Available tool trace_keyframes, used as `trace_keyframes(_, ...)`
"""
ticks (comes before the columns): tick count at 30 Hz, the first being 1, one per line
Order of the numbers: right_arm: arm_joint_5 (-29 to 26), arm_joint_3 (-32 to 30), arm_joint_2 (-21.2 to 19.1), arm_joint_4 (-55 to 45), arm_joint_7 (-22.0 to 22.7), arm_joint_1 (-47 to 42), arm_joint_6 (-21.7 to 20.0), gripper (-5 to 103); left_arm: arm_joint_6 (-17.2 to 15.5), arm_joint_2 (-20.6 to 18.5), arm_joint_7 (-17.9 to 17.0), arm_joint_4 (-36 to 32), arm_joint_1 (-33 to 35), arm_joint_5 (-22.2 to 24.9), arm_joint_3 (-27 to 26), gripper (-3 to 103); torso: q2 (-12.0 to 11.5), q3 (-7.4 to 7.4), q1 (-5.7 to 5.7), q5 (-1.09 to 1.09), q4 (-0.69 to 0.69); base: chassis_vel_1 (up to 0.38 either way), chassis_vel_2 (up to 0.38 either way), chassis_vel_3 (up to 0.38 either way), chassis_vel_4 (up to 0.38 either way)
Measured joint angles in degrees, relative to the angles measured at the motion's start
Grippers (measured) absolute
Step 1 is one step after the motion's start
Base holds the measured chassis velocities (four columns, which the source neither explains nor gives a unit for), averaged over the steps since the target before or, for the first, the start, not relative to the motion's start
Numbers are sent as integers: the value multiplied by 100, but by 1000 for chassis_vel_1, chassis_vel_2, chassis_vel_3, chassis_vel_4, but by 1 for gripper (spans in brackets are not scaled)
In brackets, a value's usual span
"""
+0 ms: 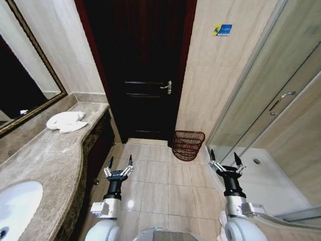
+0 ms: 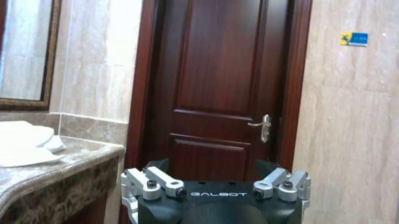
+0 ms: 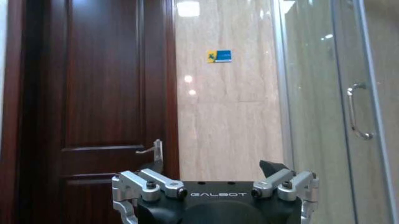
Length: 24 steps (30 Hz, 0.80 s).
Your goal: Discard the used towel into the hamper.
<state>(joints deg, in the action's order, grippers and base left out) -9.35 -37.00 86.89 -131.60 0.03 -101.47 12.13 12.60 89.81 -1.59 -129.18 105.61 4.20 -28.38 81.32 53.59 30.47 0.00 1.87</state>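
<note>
Across the top middle of the head view stands a big dark door (image 1: 143, 70), shut, with a silver handle (image 1: 167, 87). On the right side is a glass shower wall (image 1: 261, 100). Down the left side runs a long stone counter (image 1: 50, 165) with a white sink (image 1: 15, 206) in the lower left corner.

Low on the floor, a bit right of the middle and just beside the door, sits the hamper (image 1: 188, 145). It is a small round brown basket, and I can see nothing inside it.

The towel (image 1: 66, 121) is a white bundle lying on the far end of the counter, at the middle left of the frame. It is well apart from the hamper.

The left gripper (image 1: 119, 164) hangs over the floor at the lower middle, fingers spread wide, holding nothing. The right gripper (image 1: 225, 159) hangs at the lower right, also spread wide and bare.

I think the first step is picking up the towel. The left arm is nearer, so it looks like the better one to use. It should come down over the thick middle of the bundle and grab plenty of cloth, so no loose end drags along the counter.
</note>
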Motion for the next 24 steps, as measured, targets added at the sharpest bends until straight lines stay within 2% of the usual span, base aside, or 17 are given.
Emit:
trace_keyframes(5,68,-3,51,146,43,-79,241,100,48,-95,-2,72,-27,-76,-49,93,0,0,0,0,0,0,0,0,0)
trace_keyframes(7,167,30,83,201,329,-65,345,100,174,-50,-109,89,-68,-35,-49,93,0,0,0,-1,-1,0,0,0,0)
trace_keyframes(8,167,30,83,201,329,-65,345,100,174,-50,-109,89,-68,-35,-49,93,0,0,0,-1,-1,0,0,0,0)
trace_keyframes(9,217,41,101,240,550,-11,403,100,249,-1,-250,92,-96,-4,-16,93,0,0,0,1,-1,0,0,0,0)
trace_keyframes(11,247,39,93,277,734,48,449,100,283,55,-348,91,-117,13,12,88,0,0,0,0,0,0,0,0,0)
trace_keyframes(16,278,61,21,302,832,107,538,100,290,66,-316,84,-129,-29,-14,83,0,0,0,0,0,0,0,0,0)
trace_keyframes(24,375,72,30,293,957,145,613,100,288,69,-321,20,-123,-27,-41,87,0,0,0,0,0,0,0,0,0)
